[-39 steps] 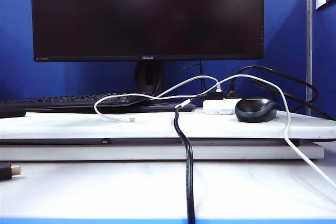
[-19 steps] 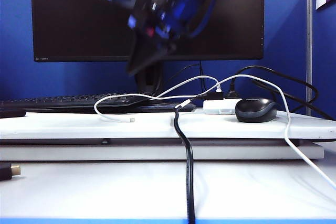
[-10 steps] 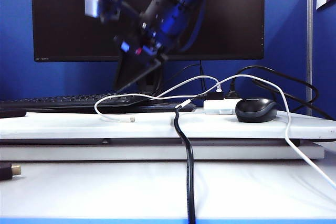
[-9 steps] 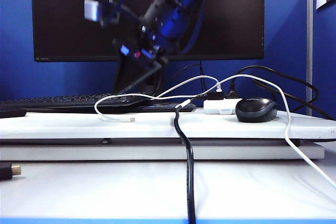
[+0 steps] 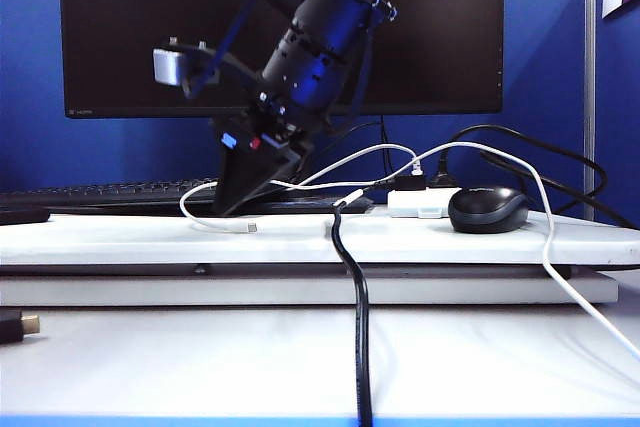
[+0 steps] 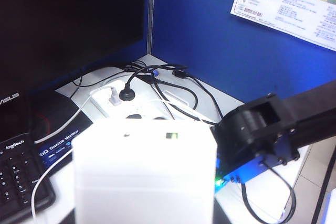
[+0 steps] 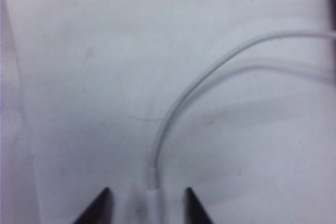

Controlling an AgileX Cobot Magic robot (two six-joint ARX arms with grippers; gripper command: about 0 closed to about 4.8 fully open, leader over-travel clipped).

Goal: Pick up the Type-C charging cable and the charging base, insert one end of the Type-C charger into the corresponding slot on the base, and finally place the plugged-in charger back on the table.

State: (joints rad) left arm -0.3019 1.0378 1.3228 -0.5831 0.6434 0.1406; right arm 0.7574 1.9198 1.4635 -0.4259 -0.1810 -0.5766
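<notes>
Right gripper (image 7: 145, 200) fingers (image 7: 100, 205) parted astride Type-C charging cable (image 7: 173, 114); left gripper hidden behind charging base (image 6: 144, 174).

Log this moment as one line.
right gripper: open, astride Type-C charging cable plug end on table | left gripper: holds charging base aloft
</notes>
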